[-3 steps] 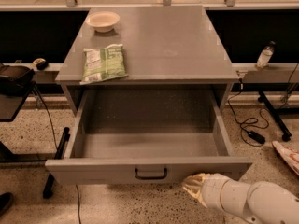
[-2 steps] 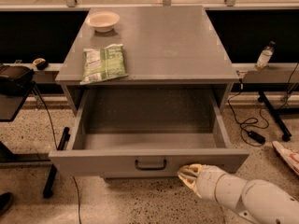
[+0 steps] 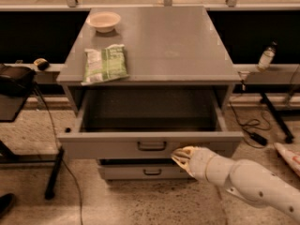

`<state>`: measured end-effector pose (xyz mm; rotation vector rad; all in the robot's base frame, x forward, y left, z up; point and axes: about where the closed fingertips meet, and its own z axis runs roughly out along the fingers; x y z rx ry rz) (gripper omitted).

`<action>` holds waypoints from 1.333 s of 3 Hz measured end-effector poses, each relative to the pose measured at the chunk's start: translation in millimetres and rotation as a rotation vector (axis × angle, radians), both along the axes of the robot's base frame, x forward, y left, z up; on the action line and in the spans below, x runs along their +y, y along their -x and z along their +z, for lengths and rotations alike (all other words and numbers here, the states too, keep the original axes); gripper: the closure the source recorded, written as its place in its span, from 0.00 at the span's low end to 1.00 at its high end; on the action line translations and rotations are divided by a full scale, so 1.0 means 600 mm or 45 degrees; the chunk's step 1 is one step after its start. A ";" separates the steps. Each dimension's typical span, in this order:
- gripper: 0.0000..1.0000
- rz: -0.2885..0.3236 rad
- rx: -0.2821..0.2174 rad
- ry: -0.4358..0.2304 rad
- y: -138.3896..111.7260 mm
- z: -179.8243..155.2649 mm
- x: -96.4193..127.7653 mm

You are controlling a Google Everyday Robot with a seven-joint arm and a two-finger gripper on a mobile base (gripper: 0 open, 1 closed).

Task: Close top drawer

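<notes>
Speckled floor, gripper at top drawer front, interior shadowed

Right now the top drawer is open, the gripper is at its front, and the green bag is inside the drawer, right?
Not quite. The camera view shows the green bag lying on the cabinet top, near the bowl, not inside the top drawer. The rest holds: that drawer is open and the gripper is at its front.
</notes>
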<state>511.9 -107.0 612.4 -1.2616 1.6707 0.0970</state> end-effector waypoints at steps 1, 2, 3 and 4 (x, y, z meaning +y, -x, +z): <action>1.00 0.000 0.000 0.000 0.001 0.000 0.000; 1.00 0.066 0.065 -0.050 -0.041 -0.018 0.020; 1.00 0.114 0.161 -0.103 -0.079 -0.047 0.030; 1.00 0.204 0.252 -0.132 -0.125 -0.058 0.055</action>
